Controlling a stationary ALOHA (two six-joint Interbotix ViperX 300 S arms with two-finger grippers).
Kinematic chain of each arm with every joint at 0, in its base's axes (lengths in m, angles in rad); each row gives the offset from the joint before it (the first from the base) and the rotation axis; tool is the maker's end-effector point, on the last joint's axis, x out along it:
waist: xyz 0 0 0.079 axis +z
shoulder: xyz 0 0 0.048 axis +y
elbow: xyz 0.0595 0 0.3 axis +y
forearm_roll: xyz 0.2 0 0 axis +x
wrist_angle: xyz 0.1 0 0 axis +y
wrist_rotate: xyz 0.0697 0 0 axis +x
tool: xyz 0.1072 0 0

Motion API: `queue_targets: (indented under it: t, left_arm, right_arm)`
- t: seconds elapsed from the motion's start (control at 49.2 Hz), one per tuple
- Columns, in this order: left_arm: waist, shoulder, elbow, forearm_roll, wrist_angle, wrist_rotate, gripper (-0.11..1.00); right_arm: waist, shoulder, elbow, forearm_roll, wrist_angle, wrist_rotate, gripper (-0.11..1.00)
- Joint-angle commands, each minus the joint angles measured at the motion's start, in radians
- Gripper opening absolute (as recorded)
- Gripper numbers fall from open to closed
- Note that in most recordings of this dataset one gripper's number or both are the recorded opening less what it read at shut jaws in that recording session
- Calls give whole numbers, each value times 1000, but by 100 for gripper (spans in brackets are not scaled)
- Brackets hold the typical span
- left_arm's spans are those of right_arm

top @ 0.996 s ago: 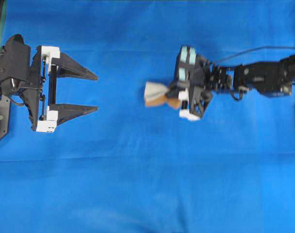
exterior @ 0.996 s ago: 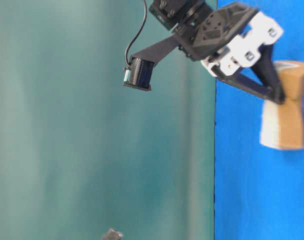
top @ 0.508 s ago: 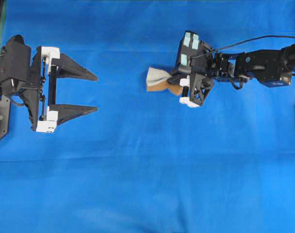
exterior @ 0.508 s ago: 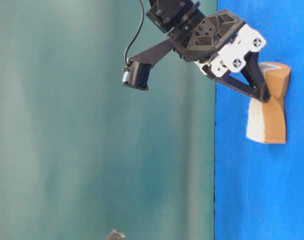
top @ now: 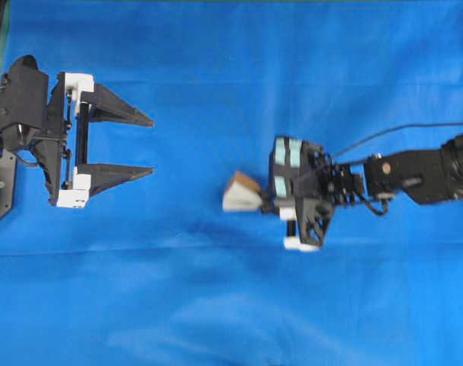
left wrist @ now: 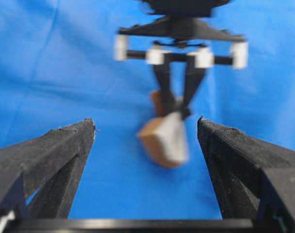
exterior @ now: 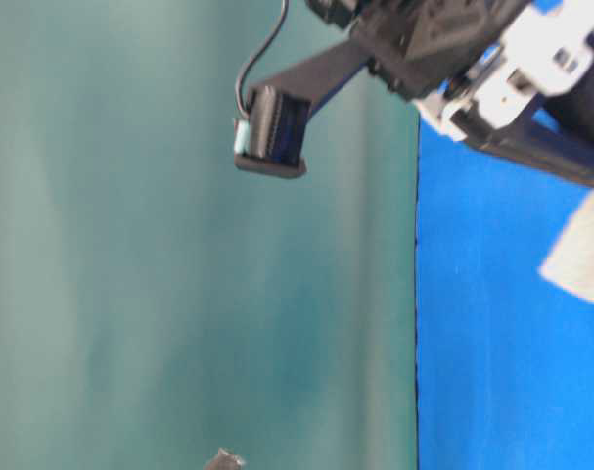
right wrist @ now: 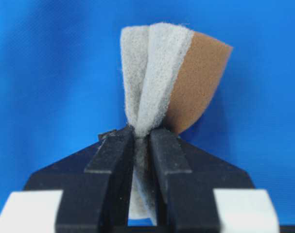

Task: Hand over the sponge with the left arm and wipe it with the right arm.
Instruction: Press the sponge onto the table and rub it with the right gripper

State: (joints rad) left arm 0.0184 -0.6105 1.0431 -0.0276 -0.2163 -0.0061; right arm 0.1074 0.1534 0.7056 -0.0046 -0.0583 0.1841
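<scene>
Overhead exterior view: at centre frame, the taped right gripper [top: 263, 200] pinches the sponge [top: 240, 194] hard between closed fingers, the pad squeezed at its waist and carried just above the blue cloth [top: 216, 305]. At the left edge, the plain left gripper [top: 150, 144] waits with jaws spread wide, holding nothing, well apart from the sponge. The handover looks finished and the wiping stage in hand; the next move likely calls for pressing the pad flat onto the cloth and sweeping.
</scene>
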Motion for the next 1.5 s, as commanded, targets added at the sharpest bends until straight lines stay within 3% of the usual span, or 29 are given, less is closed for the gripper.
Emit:
queue_targets:
  t: [0.0, 0.244, 0.406, 0.732, 1.016, 1.26, 1.483]
  left_arm:
    - [2, -5, -11, 0, -12, 2, 83]
    - [2, -3, -11, 0, -12, 2, 83]
    - [2, -3, -11, 0, -11, 0, 83]
    - [2, -3, -9, 0, -11, 0, 83]
    - [2, -3, -9, 0, -12, 0, 83]
    - [2, -3, -9, 0, -12, 0, 83]
    - [2, -3, -9, 0, -12, 0, 83]
  right_arm:
    - [57, -44, -12, 2, -3, 8, 17]
    - [28, -49, -6, -2, 0, 6, 16]
    - [-69, -41, 17, -11, -6, -6, 16]
    - [-296, 5, 34, -106, -40, -9, 16]
    - [-391, 5, 21, -152, -69, -9, 16]
    - [-359, 5, 25, -147, -60, 6, 16]
    - [-170, 5, 15, -94, -49, 21, 15]
